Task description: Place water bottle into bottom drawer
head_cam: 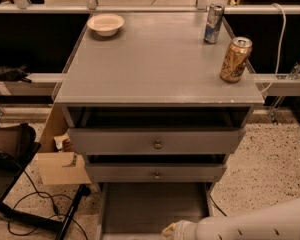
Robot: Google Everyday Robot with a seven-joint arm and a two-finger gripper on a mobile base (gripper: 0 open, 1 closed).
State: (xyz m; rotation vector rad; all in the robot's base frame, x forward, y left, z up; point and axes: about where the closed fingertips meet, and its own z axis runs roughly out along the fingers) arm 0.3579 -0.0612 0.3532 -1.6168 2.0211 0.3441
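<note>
Pale-tipped gripper (170, 230) on the white arm sat low over the front edge of the wide grey bottom drawer (155, 204), which stood open. I couldn't tell its grip state. I couldn't make out the small clear plastic water bottle from here.

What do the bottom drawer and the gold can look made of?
Bottom drawer: matte grey, perhaps painted metal or laminate; flat dull floor. Gold can: likely aluminium; glossy printed side, silvery rim. Gripper sits at the drawer's front edge.
</note>
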